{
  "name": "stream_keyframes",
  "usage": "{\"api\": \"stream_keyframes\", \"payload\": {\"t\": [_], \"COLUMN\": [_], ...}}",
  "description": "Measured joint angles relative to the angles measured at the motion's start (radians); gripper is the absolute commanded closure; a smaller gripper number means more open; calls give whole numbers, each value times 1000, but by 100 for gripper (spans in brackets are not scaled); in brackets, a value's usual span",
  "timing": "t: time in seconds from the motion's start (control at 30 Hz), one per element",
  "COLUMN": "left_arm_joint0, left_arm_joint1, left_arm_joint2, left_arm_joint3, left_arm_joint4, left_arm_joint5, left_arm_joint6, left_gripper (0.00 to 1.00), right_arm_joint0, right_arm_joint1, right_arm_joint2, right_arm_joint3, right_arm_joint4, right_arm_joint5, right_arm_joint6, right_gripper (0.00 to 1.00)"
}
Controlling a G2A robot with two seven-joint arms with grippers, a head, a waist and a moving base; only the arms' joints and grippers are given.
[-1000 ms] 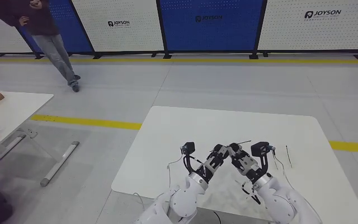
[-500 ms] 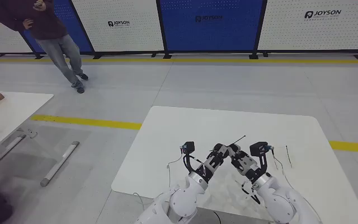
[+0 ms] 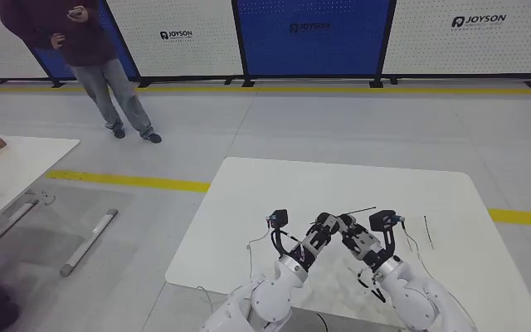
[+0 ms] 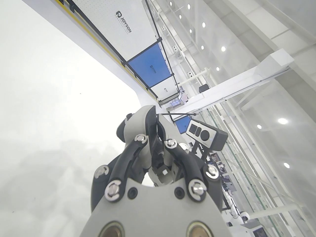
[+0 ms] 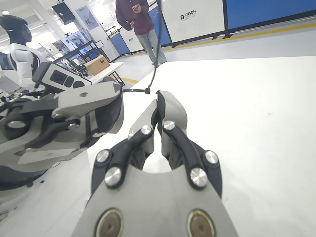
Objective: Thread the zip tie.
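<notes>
While both arms hang close together above the near part of the white worktop [image 3: 274, 191], the left claw [image 5: 120, 91] is clamped tight on the zip tie [image 5: 134, 90]. A short stretch of strap runs out from its tips to the head [image 5: 147, 91]. The head sits in the air just beside the tips of the right claw [image 5: 158, 94], whose jaws are pressed together with nothing visible between them. From the head a long thin tail [image 5: 158, 38] rises away; I cannot tell whether it already passes through the slot or merely crosses it. A spare tie [image 3: 428, 230] lies on the worktop off to the right, well apart.

The step in hand looks like feeding the tail through the head. To do it well, the left claw should hold the head steady with its slot facing the other claw. The right claw should grip the tail near its end, since a long free length will likely flex and miss. Line the tip up along the slot, push slowly, and mind the two claws, which are near enough to knock.
</notes>
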Motion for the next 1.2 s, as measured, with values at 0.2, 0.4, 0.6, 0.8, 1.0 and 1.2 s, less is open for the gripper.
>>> {"api": "stream_keyframes", "payload": {"t": [0.2, 0.4, 0.6, 0.8, 1.0, 1.2], "left_arm_joint0": [0, -4, -3, -1, 5, 10], "left_arm_joint1": [-1, -2, -3, -3, -2, -2], "left_arm_joint2": [-3, -11, -7, -6, -8, -5], "left_arm_joint3": [4, 16, 22, 23, 19, 21], "left_arm_joint4": [-1, -9, -3, 7, 15, 26], "left_arm_joint5": [2, 5, 1, 3, 0, -5], "left_arm_joint6": [9, 19, 18, 19, 21, 20], "left_gripper": [100, 100, 100, 100, 100, 100], "right_arm_joint0": [-14, -45, -67, -68, -65, -63], "right_arm_joint1": [2, 10, 17, 24, 32, 39], "right_arm_joint2": [24, 78, 101, 88, 79, 75], "right_arm_joint3": [6, -11, -53, -80, -93, -101], "right_arm_joint4": [10, 74, 117, 112, 119, 118], "right_arm_joint5": [14, 0, 0, 0, 0, 0], "right_arm_joint6": [-13, -16, -4, 13, -2, -26], "right_gripper": [65, 67, 74, 71, 73, 80]}}
